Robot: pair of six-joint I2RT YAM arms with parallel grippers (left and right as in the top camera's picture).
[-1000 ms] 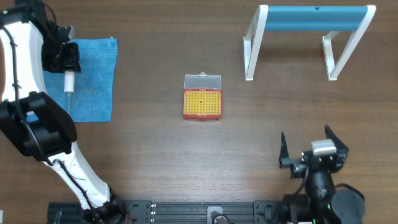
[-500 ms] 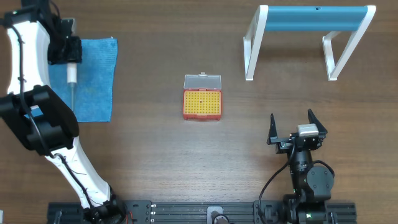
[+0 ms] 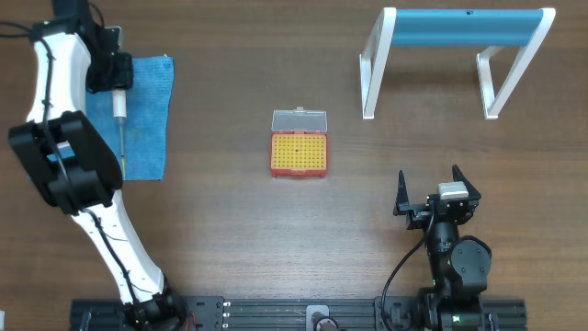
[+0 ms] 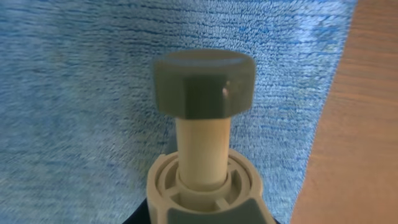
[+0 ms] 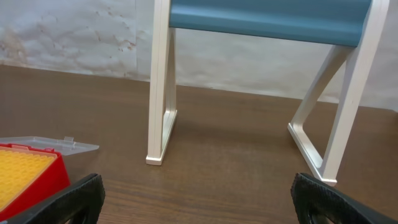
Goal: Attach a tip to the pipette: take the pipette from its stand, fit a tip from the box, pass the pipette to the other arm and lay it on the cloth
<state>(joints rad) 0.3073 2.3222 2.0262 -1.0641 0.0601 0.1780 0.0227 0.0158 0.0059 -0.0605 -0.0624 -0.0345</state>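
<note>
The pipette [image 3: 119, 106] hangs from my left gripper [image 3: 111, 74], which is shut on its upper body at the far left of the table. Its white barrel and thin tip point toward the near edge, above the blue cloth [image 3: 147, 119]; whether it touches the cloth I cannot tell. In the left wrist view, the grey plunger button [image 4: 204, 84] and cream collar [image 4: 202, 186] stand in front of the blue cloth [image 4: 74, 93]. The red tip box [image 3: 299, 153], with yellow tips and its clear lid open, sits mid-table. My right gripper [image 3: 430, 190] is open and empty at the near right.
The empty pipette stand [image 3: 459, 32], with white legs and a blue top bar, stands at the far right, and its legs [image 5: 163, 81] rise ahead in the right wrist view. The tip box corner [image 5: 28, 171] shows there too. Bare wood [image 3: 230, 230] lies between cloth, box and stand.
My left gripper has carried the pipette rightward and a little farther back over the cloth. The right arm moved forward and a little left a second ago and has since kept still.
</note>
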